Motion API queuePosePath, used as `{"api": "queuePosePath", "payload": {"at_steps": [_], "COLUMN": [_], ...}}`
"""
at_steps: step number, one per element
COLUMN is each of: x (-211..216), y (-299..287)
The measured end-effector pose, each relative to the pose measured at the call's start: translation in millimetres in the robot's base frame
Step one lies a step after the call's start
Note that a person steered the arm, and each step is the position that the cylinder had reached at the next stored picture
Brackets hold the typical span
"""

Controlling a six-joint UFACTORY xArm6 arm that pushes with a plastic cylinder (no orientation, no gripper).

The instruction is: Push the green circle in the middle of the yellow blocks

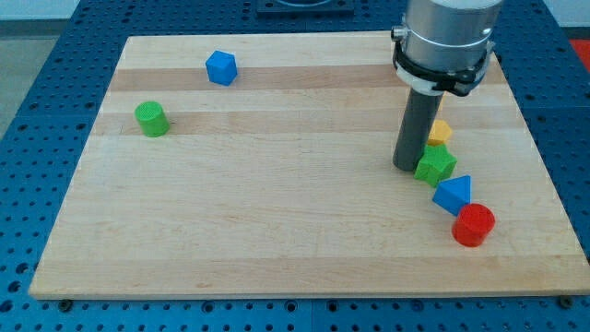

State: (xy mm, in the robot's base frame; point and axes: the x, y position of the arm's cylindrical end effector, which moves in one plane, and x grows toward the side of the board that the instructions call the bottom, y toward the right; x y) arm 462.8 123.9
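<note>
The green circle (151,119), a light, rigid puck likely to slide easily if pushed square on its side, sits near the surface's (277,231) left edge; my tip (408,167), an end effector holding nothing, touches a green star (435,165) near the right edge beside one visible yellow block (440,132).

Bright even overhead light, soft short shadows, sharp focus, no glare

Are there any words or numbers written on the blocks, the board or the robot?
None: no words, numbers or signs can be read anywhere. The wooden board, the green cylinder block, the blue cube block and the grey robot arm are all plain.
</note>
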Motion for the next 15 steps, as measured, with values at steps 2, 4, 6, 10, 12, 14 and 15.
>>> {"api": "queuePosePath", "payload": {"at_steps": [2,4,6,10,12,14,15], "x": [0,0,-27,-89,-83,-71,-49], "y": [-126,-336,-428,-337,-303,-306,-325]}}
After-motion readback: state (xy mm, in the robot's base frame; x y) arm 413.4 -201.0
